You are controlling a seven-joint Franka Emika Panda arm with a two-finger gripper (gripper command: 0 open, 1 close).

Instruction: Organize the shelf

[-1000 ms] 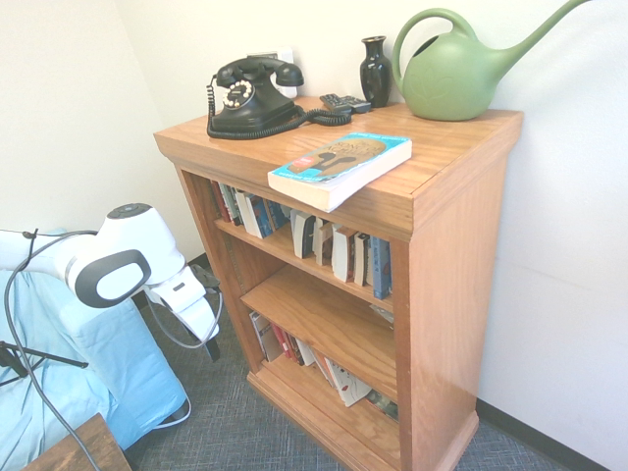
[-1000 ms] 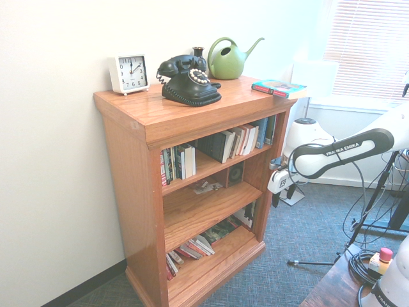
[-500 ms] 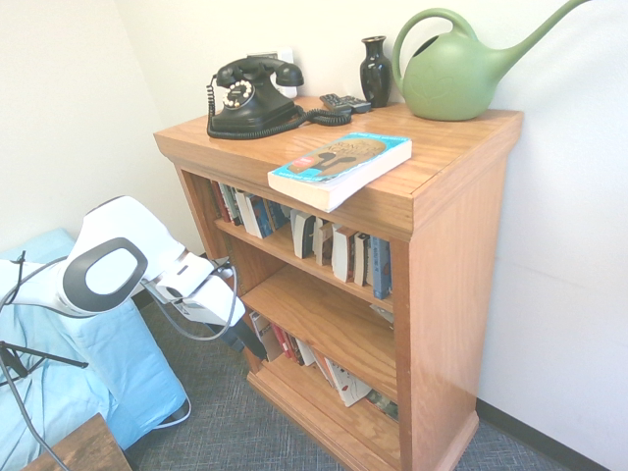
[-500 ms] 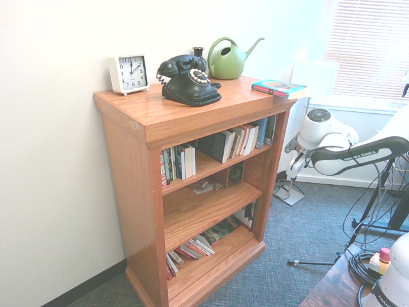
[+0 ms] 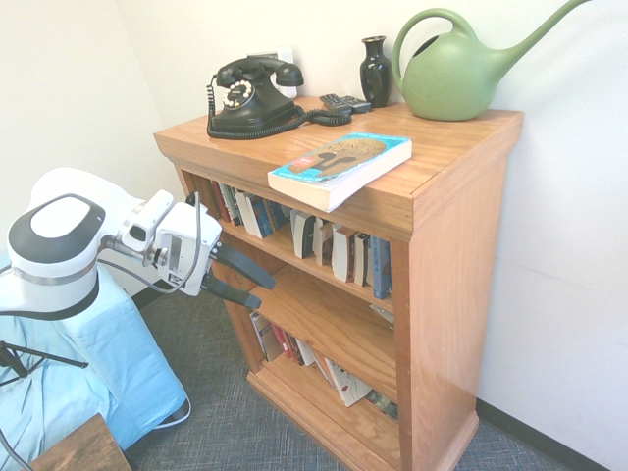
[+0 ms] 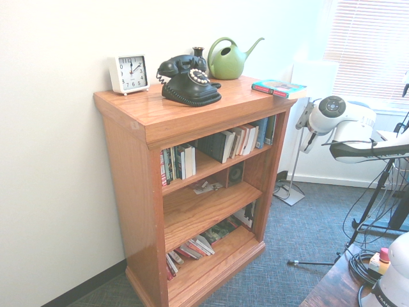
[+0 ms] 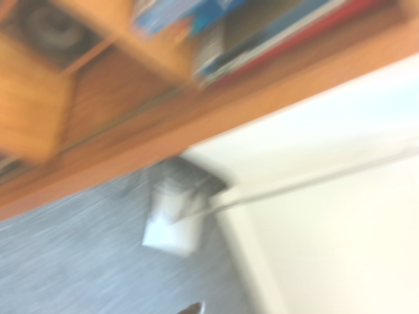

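Little seems done: the shelf (image 5: 432, 285) stands against the wall, its books leaning unevenly and one book (image 5: 340, 167) lying on top. The fingers (image 5: 252, 285), at its 9 o'clock, are spread and hold nothing

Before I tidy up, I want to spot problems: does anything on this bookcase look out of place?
Yes. A paperback book lies flat on the bookcase top, overhanging its front edge. Bottom-shelf books have slumped over instead of standing.

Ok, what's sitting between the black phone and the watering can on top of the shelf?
A dark vase by the wall, with a small dark remote-like object in front of it, shown in the first exterior view.
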